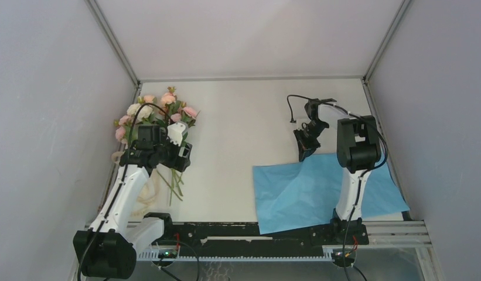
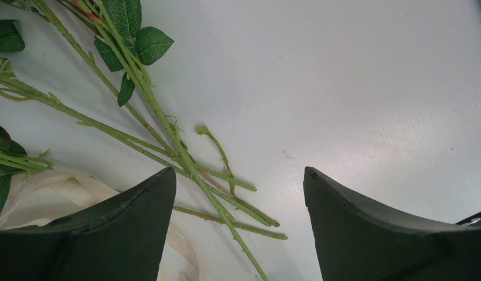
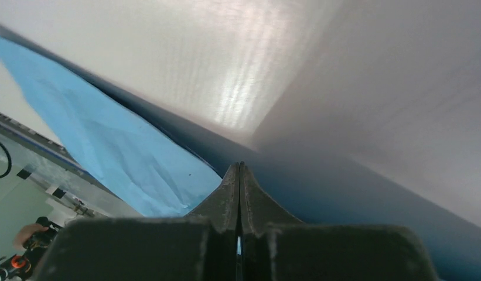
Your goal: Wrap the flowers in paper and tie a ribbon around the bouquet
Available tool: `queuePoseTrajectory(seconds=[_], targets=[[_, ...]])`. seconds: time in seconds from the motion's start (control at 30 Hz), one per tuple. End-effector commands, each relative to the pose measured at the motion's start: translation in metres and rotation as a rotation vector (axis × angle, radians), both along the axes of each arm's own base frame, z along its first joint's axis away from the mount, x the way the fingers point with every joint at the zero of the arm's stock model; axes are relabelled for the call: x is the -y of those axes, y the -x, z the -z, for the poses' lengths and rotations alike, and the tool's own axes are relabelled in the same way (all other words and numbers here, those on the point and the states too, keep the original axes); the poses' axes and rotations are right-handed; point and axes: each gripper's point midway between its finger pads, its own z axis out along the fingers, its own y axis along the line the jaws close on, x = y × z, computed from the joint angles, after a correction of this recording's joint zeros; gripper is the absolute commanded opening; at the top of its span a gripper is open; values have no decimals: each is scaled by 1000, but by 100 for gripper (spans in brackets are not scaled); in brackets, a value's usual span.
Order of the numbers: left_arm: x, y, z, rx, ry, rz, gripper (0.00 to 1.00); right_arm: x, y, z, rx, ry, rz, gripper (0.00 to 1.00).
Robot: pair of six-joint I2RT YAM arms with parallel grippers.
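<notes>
The flowers (image 1: 159,111) lie at the far left of the table, pink and cream blooms away from me, thin green stems (image 2: 167,132) pointing toward the near edge. My left gripper (image 1: 170,153) hovers over the stem ends, open, with the stems between and below its fingers (image 2: 239,175) and nothing gripped. The cream ribbon (image 1: 145,198) lies loose beside the stems and shows under the left finger (image 2: 62,184). The light-blue paper (image 1: 320,187) lies at the near right. My right gripper (image 1: 303,153) is shut on its far edge and lifts it, casting a dark blue shadow on the table.
Grey enclosure walls (image 1: 62,88) stand on the left, right and back. A black slotted rail (image 1: 255,234) runs along the near edge, and the paper's near corner overhangs it. A black cable (image 1: 292,108) loops off the right wrist. The right arm's base (image 1: 346,225) stands on the rail.
</notes>
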Motion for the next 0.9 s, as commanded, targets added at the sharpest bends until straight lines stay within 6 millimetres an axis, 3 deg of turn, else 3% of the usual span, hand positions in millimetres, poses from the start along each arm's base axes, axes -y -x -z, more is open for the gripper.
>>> queuePoseTrajectory(seconds=[0.0,0.2,0.4,0.5,0.57,0.67,0.73,0.8,0.87], targets=[[-1,-7,-22,72,-22,18,84,-23,-13,-43,122,-131,7,0],[-9,-15,-33,99,-64,-9,85,-54,-51,-119,397,-314,56,0],[-12,-21,-52,120,-71,-25,86,-98,-93,-231,801,-404,-41,0],[-13,-22,-71,146,-67,-36,87,-131,-96,-278,959,-457,-171,0],[-14,-21,-79,163,-65,-37,88,-146,-90,-295,1010,-474,-240,0],[-12,-17,-74,146,-59,-32,88,-142,-94,-285,1001,-394,-150,0],[-11,-15,-66,120,-48,-35,87,-118,-98,-245,907,-238,37,6],[-9,-12,-59,99,-35,-31,87,-99,-86,-203,836,-113,134,12],[-4,-10,-54,83,-13,-22,85,-87,-70,-179,828,-48,193,29]])
